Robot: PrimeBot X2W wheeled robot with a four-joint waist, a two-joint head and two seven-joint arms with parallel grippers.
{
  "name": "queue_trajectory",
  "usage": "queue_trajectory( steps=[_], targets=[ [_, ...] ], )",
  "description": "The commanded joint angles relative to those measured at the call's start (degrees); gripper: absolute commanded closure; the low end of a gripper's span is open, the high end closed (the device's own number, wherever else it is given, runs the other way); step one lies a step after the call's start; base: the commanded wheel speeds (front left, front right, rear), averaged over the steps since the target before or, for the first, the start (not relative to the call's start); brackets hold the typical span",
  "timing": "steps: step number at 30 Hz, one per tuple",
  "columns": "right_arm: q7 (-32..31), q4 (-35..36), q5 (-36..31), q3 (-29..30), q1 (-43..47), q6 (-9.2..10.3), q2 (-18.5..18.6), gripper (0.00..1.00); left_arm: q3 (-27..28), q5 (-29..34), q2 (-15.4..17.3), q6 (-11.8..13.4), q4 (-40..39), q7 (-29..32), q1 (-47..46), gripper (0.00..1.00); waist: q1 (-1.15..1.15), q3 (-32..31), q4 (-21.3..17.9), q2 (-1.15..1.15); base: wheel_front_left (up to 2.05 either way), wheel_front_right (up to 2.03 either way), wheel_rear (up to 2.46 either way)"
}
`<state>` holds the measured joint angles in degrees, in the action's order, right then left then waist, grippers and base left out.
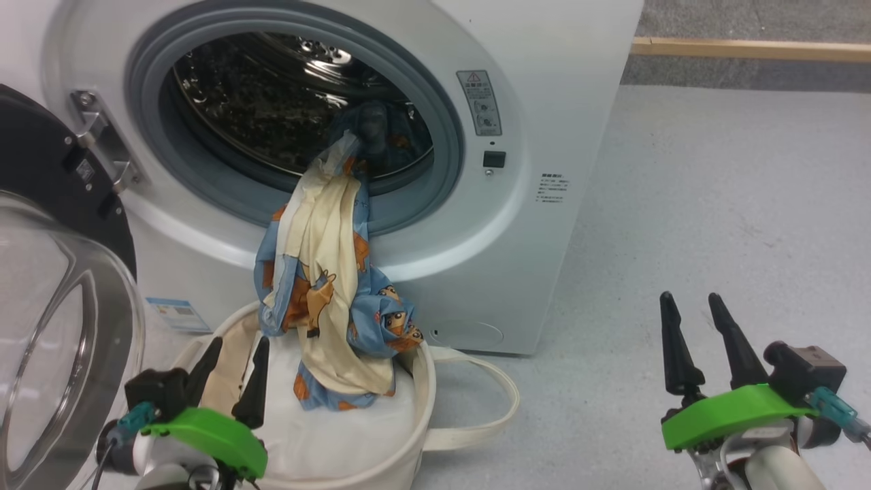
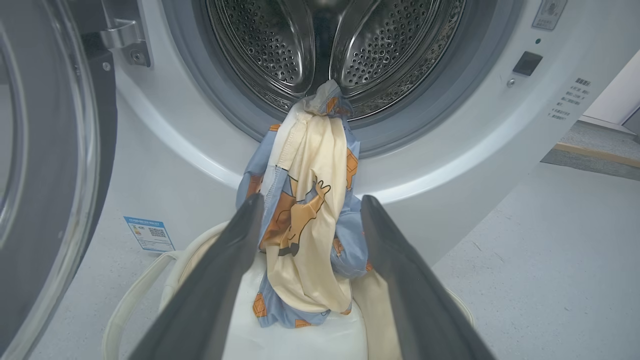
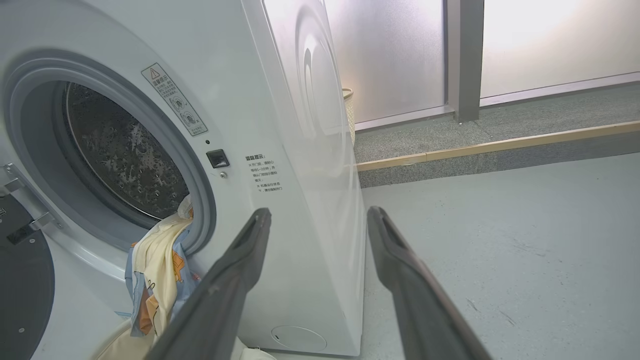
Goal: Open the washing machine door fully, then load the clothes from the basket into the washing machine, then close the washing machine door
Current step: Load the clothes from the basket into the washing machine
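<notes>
Laundry corner of an indoor room, washing machine (image 1: 544,102), grey speckled floor (image 1: 714,238), frosted glass panels (image 3: 390,55)

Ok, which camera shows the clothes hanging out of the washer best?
The left wrist view: the clothes sit centre frame, close up, draped from the drum down into the basket. The head view shows the same drape whole but smaller. The right wrist view catches a side strip at the mouth of the washer.
</notes>
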<state>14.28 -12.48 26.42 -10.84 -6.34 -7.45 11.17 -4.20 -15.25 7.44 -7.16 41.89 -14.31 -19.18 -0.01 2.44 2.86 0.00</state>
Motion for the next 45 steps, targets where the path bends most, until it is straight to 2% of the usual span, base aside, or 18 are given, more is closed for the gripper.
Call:
queue_trajectory(
  steps=[1, 10, 28, 37, 45],
  targets=[
    [0.7, 1.6, 0.5, -1.4, -0.1, -0.03, 0.9, 0.0, 2.5, 0.4, 1.0, -0.3, -2.2, -0.7, -0.9, 0.0, 0.01, -0.2, 0.2, 0.0, 0.0, 0.0, 0.0],
    [0.7, 2.0, 0.8, -1.8, -0.6, -0.03, 1.1, 0.0, 2.4, 0.9, 0.7, -0.3, -2.0, -0.7, -0.6, 0.0, 0.01, 0.6, -0.3, 0.0, 0.0, 0.0, 0.0],
    [0.7, 3.0, -0.7, -1.9, -3.0, -0.03, 0.1, 0.0, 0.8, -2.1, 1.1, -0.3, 5.7, -0.7, -4.9, 0.0, 0.01, 6.4, -3.0, 0.0, 0.0, 0.0, 0.0],
    [0.7, 4.4, -2.7, -1.5, -5.5, -0.03, -1.3, 0.0, -4.1, -4.5, 1.4, -0.3, 16.1, -0.7, -10.9, 0.0, 0.01, 13.1, -6.4, 0.0, 0.0, 0.0, 0.0],
    [0.7, 6.7, -5.2, -0.3, -7.7, -0.03, -2.6, 0.0, -8.7, -6.5, 3.2, -0.3, 24.1, -0.6, -17.4, 0.0, 0.01, 20.1, -10.6, 0.0, 0.0, 0.0, 0.0]
  ],
)
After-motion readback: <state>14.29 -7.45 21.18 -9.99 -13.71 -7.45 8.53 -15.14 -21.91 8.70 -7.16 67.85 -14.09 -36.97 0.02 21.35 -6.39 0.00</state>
